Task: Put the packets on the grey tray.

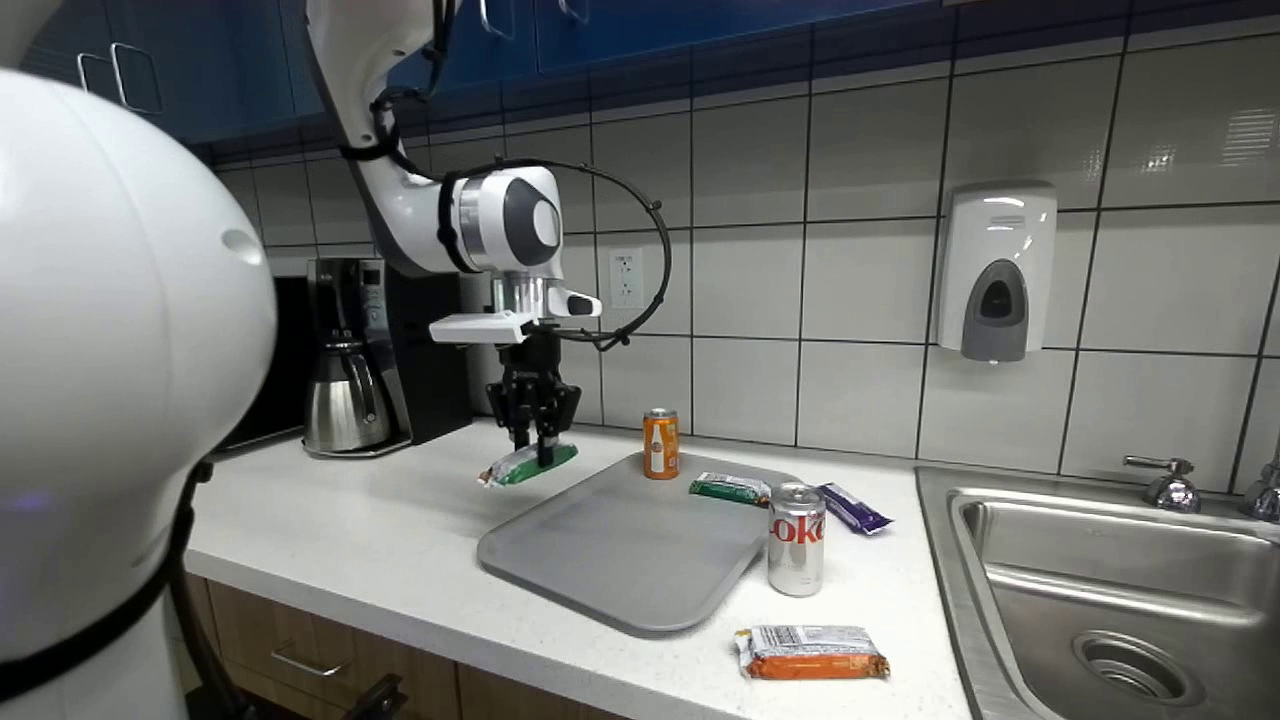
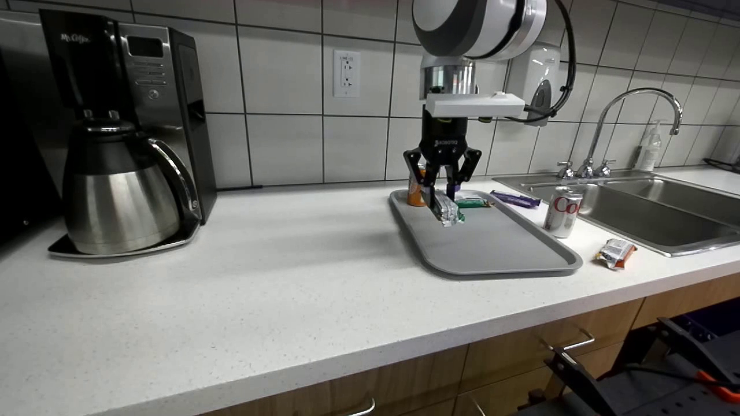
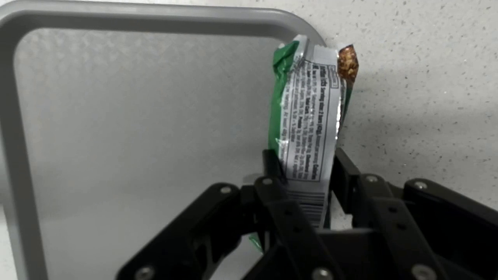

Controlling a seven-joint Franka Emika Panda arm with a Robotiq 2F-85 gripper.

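- White speckled countertop (image 1: 350, 520); tiled wall (image 1: 740, 390) behind.
- Gripper (image 3: 305, 167): jaws narrowly apart, clamped on green-and-white packet (image 3: 307, 124) above edge of grey tray (image 3: 136, 116).
- Arm (image 1: 400, 220): bent, gripper pointing down.
- Second green packet (image 1: 730, 488): on tray.
- Orange packet (image 1: 815, 655), purple packet (image 1: 855, 509): on countertop.

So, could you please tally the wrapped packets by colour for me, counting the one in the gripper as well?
Green: 2 (the held packet in the gripper, and the second green packet on the grey tray)
Orange packet: 1
Purple packet: 1
Total: 4
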